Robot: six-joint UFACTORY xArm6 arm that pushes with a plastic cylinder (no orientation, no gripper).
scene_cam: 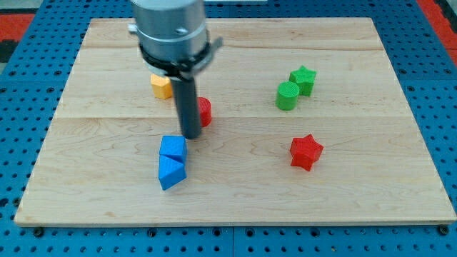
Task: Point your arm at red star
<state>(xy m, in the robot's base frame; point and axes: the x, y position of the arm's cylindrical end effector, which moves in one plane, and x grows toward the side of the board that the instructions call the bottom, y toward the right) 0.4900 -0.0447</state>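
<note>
The red star (pixel 306 151) lies on the wooden board (pixel 357 200) at the view's right of centre, low down. My tip (pixel 191 135) is at the end of the dark rod, well to the view's left of the star. It stands just above the upper blue block (pixel 173 148) and right beside a red cylinder (pixel 204 111), which the rod partly hides.
A second blue block (pixel 171 172) touches the first from below. A yellow block (pixel 161 86) sits half hidden behind the arm. A green cylinder (pixel 287 96) and a green star (pixel 303 79) touch each other at the upper right.
</note>
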